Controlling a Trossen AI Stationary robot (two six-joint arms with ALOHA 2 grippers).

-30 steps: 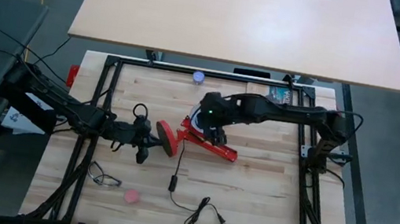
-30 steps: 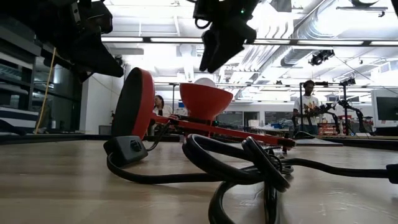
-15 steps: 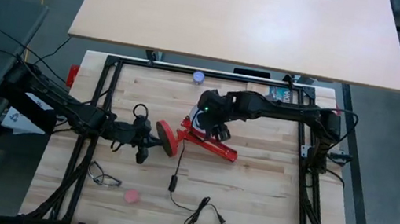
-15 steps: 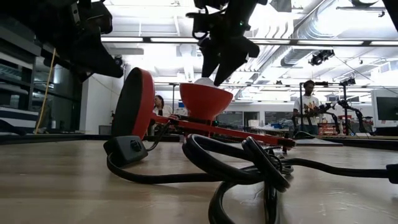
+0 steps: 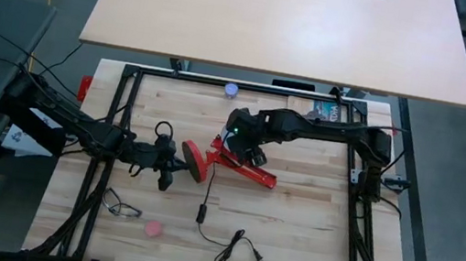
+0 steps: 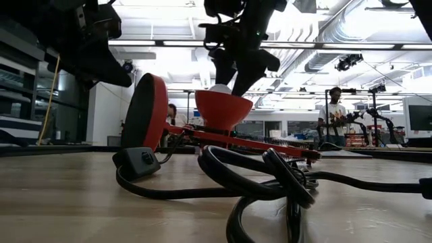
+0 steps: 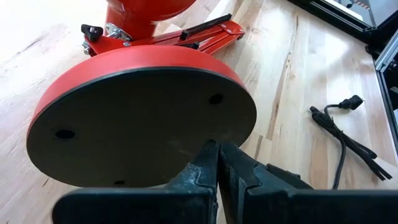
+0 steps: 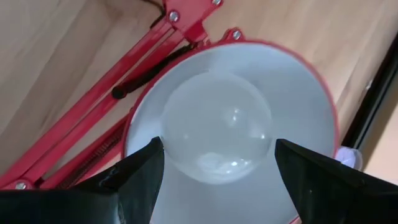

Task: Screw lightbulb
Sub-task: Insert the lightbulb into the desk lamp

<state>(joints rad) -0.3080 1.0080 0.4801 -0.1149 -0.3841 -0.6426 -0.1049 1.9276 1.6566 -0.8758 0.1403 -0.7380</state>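
High view: bench (image 5: 311, 226) w/ a red lamp (image 5: 229, 160) lying on its side near the middle, cord (image 5: 230, 241) trailing toward the front edge. Left arm reaches in from the left edge; left gripper (image 7: 217, 163) is shut on nothing, tips at the underside of the lamp base (image 7: 143, 118), steadying it. Right arm comes from the right edge, right gripper (image 8: 214, 165) sits directly over the shade (image 8: 298, 87), mouth facing up.

Right wrist view: bulb (image 8: 214, 127) sits inside the shade, straight ahead of the gripper, dome toward the camera, so its long axis runs along the gripper's approach line. Fingers (image 8: 134, 171) are spread wide, one each side of the bulb, apparently not yet gripping it. Right arm is slightly nearer. Next move likely needs the fingers to close on the dome, then twist about that axis; an off-centre grip could cross-thread.
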